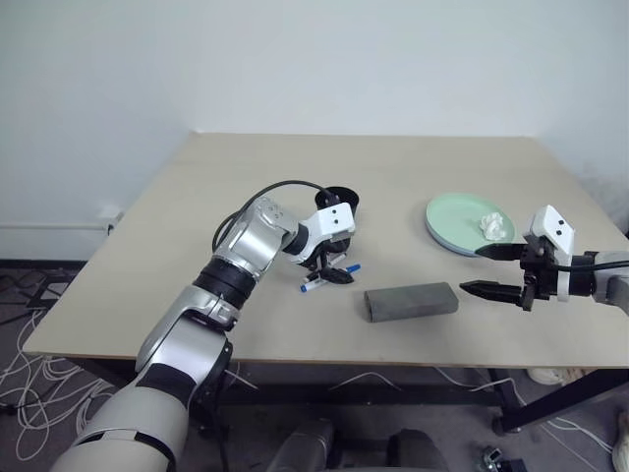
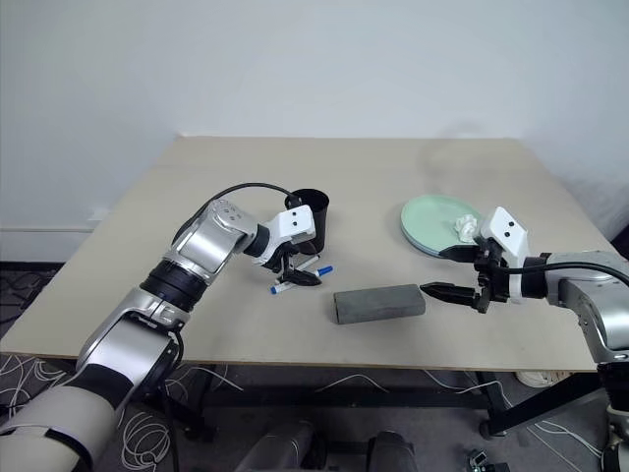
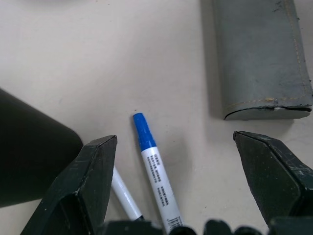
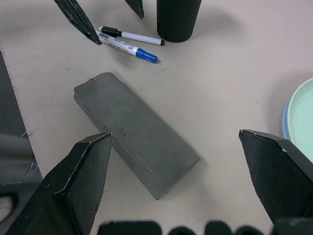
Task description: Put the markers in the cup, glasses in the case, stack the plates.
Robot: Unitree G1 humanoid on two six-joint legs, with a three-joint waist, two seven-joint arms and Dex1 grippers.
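Observation:
Two markers lie side by side on the table just in front of the black cup (image 1: 343, 203): the blue-capped one (image 3: 155, 178) and the black-capped one (image 4: 133, 36). My left gripper (image 1: 332, 273) hangs open right over them, its fingers either side, nothing held. The grey case (image 1: 411, 301) lies closed to their right. My right gripper (image 1: 473, 270) stands open just right of the case, empty. The mint green plate (image 1: 454, 222) sits behind it, and a light blue rim (image 4: 284, 122) shows under its edge. The glasses are out of view.
A crumpled white tissue (image 1: 494, 226) rests on the mint green plate. The table's front edge (image 1: 324, 360) runs close below the case and markers. Cables lie on the floor at the left.

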